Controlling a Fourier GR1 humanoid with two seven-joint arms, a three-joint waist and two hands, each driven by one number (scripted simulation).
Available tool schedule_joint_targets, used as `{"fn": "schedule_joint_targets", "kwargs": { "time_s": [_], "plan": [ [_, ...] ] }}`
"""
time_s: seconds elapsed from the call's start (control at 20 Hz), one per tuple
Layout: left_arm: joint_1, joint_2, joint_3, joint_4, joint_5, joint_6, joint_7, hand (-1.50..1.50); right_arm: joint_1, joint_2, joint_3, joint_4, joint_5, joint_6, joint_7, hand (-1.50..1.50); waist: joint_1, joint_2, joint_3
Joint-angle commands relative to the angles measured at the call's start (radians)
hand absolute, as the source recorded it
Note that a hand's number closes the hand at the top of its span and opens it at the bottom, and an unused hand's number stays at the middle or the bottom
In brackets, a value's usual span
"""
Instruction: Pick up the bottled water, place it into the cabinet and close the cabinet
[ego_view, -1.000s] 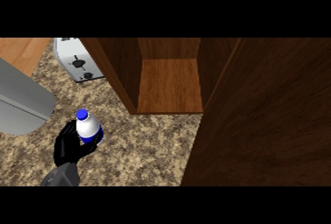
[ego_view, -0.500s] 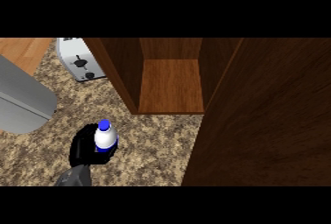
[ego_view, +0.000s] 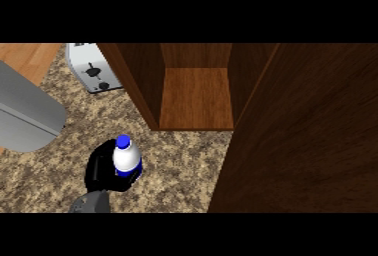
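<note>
The bottled water, white with a blue cap and a blue band, stands upright in my left hand, whose black fingers curl round it from the left. It is over the speckled counter, just in front of and a little left of the open wooden cabinet. The cabinet's shelf is bare. Its open door fills the right side of the view. My right hand does not show.
A silver toaster stands at the back left, next to the cabinet's left wall. A large grey object lies at the left edge, with a light wooden surface behind it.
My left hand has carried the bottle to the right and slightly nearer, toward the cabinet's opening. Its hold on the bottle is unchanged.
</note>
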Motion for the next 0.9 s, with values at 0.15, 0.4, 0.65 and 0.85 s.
{"fn": "schedule_joint_targets", "kwargs": {
  "time_s": [0.15,0.4,0.65,0.85],
  "plan": [
    [0.102,-0.016,-0.184,-0.258,0.142,0.038,0.175,1.50,0.056,-0.023,0.090,-0.115,0.125,-0.014,0.037,-1.50,-0.005,-0.003,0.000],
    [0.201,-0.016,-0.353,-0.496,0.206,0.199,0.285,1.50,0.035,-0.027,0.028,-0.083,0.080,-0.014,0.009,-1.50,-0.002,-0.001,0.000],
    [0.135,-0.017,-0.314,-0.611,0.152,0.242,0.386,1.50,-0.042,-0.002,0.030,-0.144,0.111,-0.015,0.164,-1.50,-0.003,0.002,-0.002],
    [0.078,-0.017,-0.414,-0.649,0.160,0.384,0.410,1.50,0.056,-0.040,0.089,-0.121,0.123,-0.037,0.010,-1.50,-0.014,0.001,-0.001]
  ]
}}
